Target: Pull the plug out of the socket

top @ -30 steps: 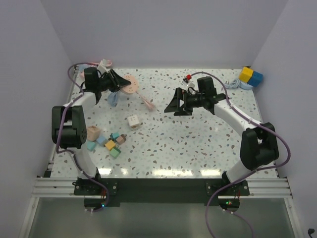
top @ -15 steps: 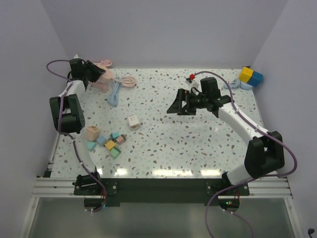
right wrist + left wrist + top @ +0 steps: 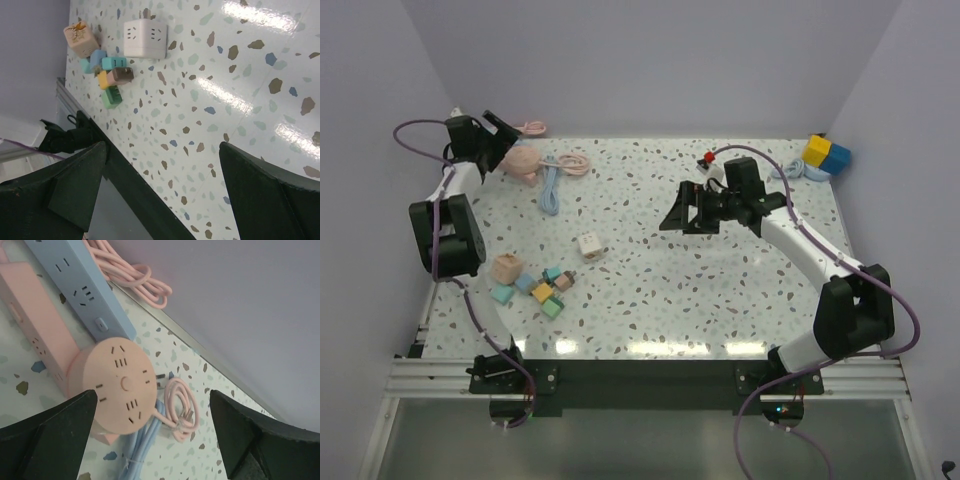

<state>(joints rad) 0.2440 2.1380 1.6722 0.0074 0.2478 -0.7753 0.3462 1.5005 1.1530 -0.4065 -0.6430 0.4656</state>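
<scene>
The left gripper (image 3: 504, 140), jaws spread wide, hangs close over the round pink socket (image 3: 120, 390), which lies off centre, toward its left finger

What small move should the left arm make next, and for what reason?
Probably draw the left gripper back from the corner toward the cluster of small coloured blocks. Its jaws are open and empty, and the round pink socket and blue strip below it show only empty slots. A seated plug seems likelier among the blocks, which sit pressed together.
</scene>
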